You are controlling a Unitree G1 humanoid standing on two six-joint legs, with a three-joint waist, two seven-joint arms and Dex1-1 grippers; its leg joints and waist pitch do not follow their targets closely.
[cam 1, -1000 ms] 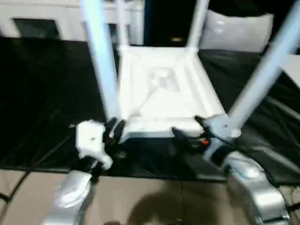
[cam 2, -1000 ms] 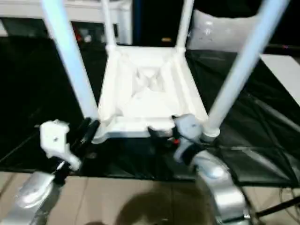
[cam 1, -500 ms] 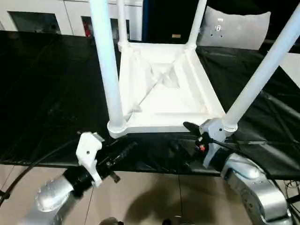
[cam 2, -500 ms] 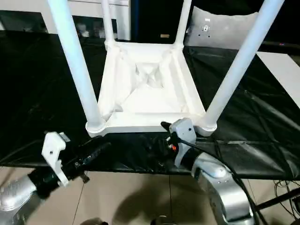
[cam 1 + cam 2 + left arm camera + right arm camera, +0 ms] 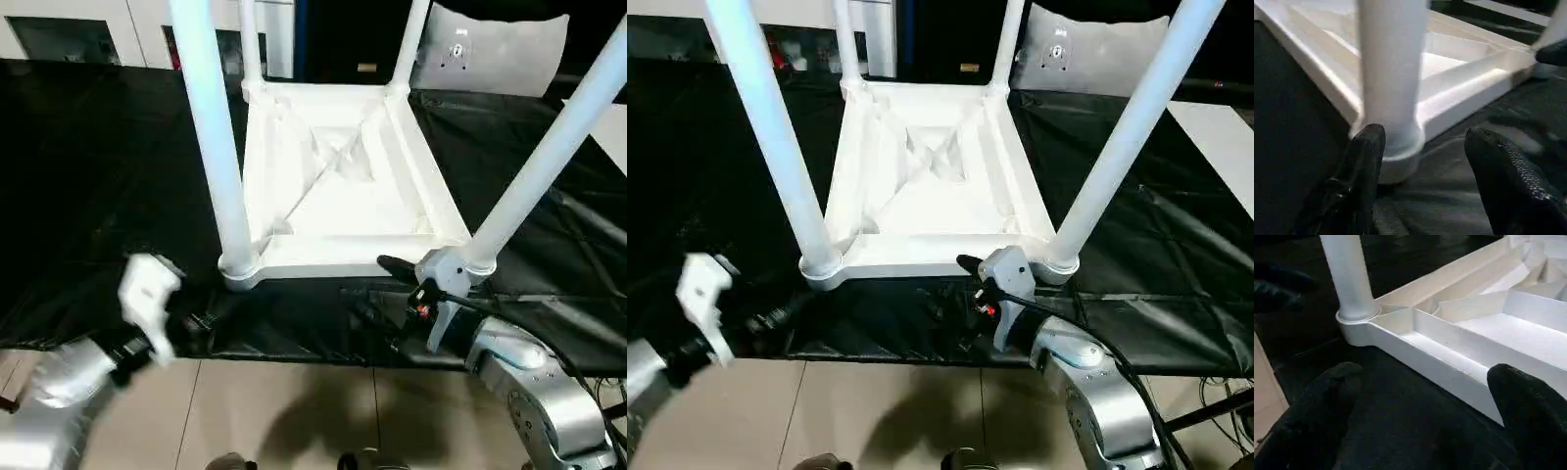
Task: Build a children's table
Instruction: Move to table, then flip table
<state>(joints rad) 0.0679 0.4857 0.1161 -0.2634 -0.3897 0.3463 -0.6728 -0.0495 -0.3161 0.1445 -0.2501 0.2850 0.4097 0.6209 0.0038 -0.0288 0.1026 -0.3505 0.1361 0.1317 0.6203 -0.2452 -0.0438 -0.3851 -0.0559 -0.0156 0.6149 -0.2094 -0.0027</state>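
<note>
On the black-covered work surface [image 5: 88,166] the children's table [image 5: 338,186] lies upside down, ribbed underside up, with all four legs standing in its corner sockets. Just off the near-left leg [image 5: 211,137], the left gripper [image 5: 1422,171] has its fingers spread apart, holding nothing. Close to the near-right leg [image 5: 549,157], the right gripper [image 5: 1420,421] is likewise spread wide and empty beside the tabletop's near edge.
</note>
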